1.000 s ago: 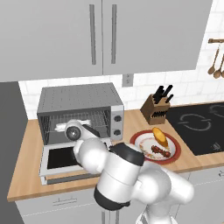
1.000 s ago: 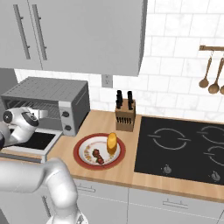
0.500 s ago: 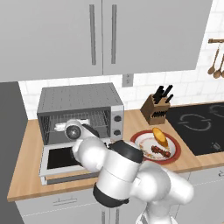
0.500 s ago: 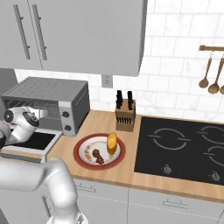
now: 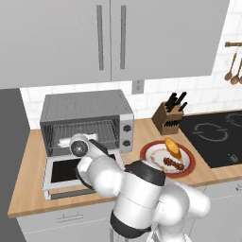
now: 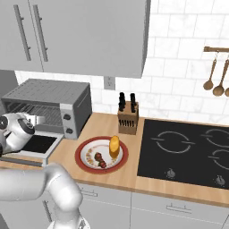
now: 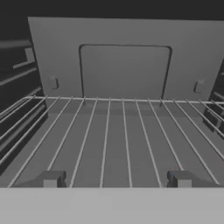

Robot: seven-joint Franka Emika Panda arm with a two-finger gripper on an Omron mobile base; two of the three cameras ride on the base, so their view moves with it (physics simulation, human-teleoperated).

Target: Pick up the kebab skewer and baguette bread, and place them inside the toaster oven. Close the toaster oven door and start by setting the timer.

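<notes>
The toaster oven (image 5: 85,111) (image 6: 49,96) stands at the counter's left, and its door (image 5: 66,172) (image 6: 38,145) is dropped down flat. My hand reaches into the oven mouth. In the hand view my gripper (image 7: 116,180) is open just above the wire rack (image 7: 113,131), facing the back wall, with nothing between the fingertips (image 7: 50,179). The golden baguette bread (image 5: 172,147) (image 6: 115,146) and the dark red kebab skewer (image 5: 174,163) (image 6: 99,160) lie side by side on a red-rimmed plate (image 5: 146,153) (image 6: 82,154), to the right of the oven.
A knife block (image 5: 168,118) (image 6: 128,120) stands behind the plate. A black cooktop (image 5: 215,137) (image 6: 188,152) takes up the right of the counter. Utensils (image 6: 214,76) hang on the wall. Upper cabinets (image 5: 108,38) hang above the oven.
The arm has shifted only slightly at the oven mouth. The plate, the bread and the skewer have not moved.
</notes>
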